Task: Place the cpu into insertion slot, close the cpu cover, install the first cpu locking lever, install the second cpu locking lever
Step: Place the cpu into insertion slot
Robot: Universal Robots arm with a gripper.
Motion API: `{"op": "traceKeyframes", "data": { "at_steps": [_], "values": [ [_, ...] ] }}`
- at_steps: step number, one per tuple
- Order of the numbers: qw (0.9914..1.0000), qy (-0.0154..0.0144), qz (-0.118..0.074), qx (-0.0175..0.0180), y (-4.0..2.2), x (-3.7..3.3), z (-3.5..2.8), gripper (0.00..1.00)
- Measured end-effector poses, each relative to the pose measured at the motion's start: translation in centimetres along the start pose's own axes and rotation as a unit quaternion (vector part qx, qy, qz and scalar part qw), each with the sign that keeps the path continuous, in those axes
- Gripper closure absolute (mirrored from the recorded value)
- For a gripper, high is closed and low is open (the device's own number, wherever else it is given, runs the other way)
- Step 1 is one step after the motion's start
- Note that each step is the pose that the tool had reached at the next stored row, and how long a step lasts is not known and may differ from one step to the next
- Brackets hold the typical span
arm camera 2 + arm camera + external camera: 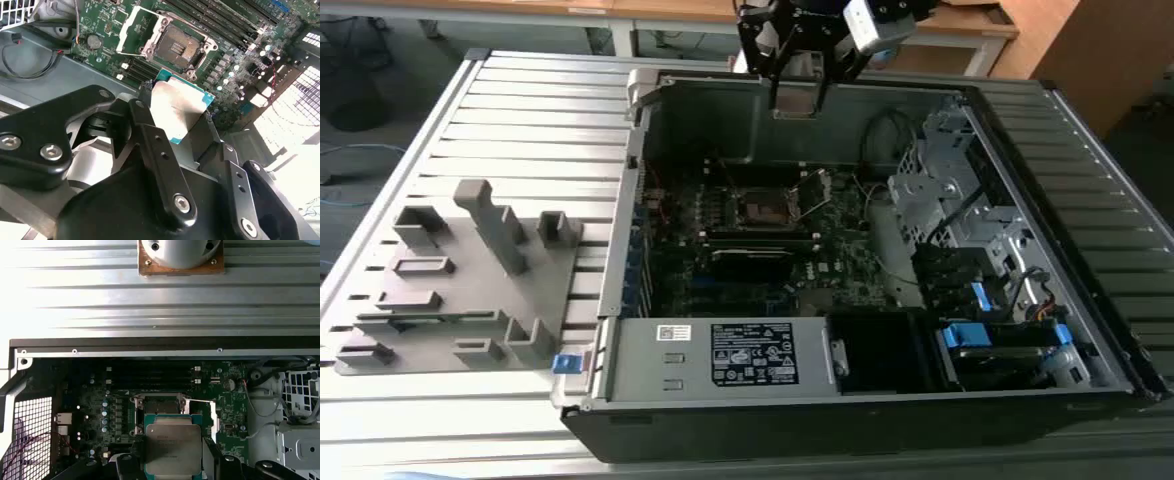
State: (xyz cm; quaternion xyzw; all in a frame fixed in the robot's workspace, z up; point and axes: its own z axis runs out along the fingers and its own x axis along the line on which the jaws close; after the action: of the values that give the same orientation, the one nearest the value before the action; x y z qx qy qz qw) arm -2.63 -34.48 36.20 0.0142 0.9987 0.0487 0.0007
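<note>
Pinching the cpu (176,102) by two opposite edges, the gripper (177,117) has its black fingers (142,112) closed to just the chip's width. The dull metal top faces the wrist cameras. In the exterior view the gripper hangs at the upper rim of the open computer case (627,330), well above the motherboard (102,17). The insertion slot (180,47) lies bare below, its dark contact field exposed. The cpu cover (125,35) stands swung open to one side of the socket, so nothing seems to block the way down. As I judge it, doing this step well means keeping the chip level, squaring its edges to the socket's silvery rim, and lowering it straight without sliding, since the contacts look delicate. Letting go seems safe only once it sits flat.
</note>
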Motion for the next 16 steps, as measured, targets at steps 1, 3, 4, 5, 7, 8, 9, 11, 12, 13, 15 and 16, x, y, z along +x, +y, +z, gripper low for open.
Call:
{"op": "traceKeyframes", "data": {
  "at_steps": [1, 3, 4, 5, 7, 8, 9, 11, 12, 13, 15, 16],
  "values": [
    [1.0, 0.0, 0.0, 0.0, 0.0, 0.0, 0.0, 0.46],
    [1.0, -0.0004, 0.0, 0.0, 0.0, 0.0, 0.03, 0.46],
    [1.0, -0.0005, 0.0, 0.0, 0.0, 0.0, 0.03, 0.46],
    [1.0, -0.0005, 0.0, 0.0, 0.0, 0.0, 0.03, 0.46],
    [1.0, -0.0005, 0.0, 0.0, 0.0, 0.0, 0.04, 0.46],
    [1.0, -0.0005, 0.0, -0.0001, 0.0, 0.0, 0.07, 0.46],
    [1.0, -0.0005, 0.0, -0.0001, -0.01, 0.0, 0.11, 0.46],
    [1.0, -0.0005, 0.0, 0.0, -0.02, 0.0, 0.21, 0.46],
    [1.0, -0.0005, 0.0, -0.0001, -0.03, 0.0, 0.29, 0.46],
    [1.0, -0.0005, 0.0, 0.0, -0.04, 0.0, 0.38, 0.46],
    [1.0, -0.0005, 0.0, 0.0, -0.06, 0.0, 0.58, 0.46],
    [1.0, -0.0005, 0.0, 0.0, -0.07, 0.0, 0.68, 0.46]
  ]
}}
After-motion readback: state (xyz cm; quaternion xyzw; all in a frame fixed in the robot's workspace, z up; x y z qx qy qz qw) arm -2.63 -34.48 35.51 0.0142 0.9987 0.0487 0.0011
